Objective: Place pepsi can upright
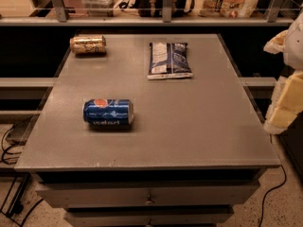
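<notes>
The pepsi can (108, 112) is blue with a red-white-blue round logo and white lettering. It lies on its side on the grey table top (189, 122), in the front left part, with its silver end facing right. My arm and gripper (287, 42) show as white and cream shapes at the right edge of the view, partly cut off. They are beyond the table's right side, far from the can and not touching it.
A gold-tan can (88, 45) lies on its side at the table's back left corner. A flat blue-and-white snack bag (169, 60) lies at the back middle. A shelf with bags (232, 1) runs behind the table. Cables (9, 145) lie on the floor at left.
</notes>
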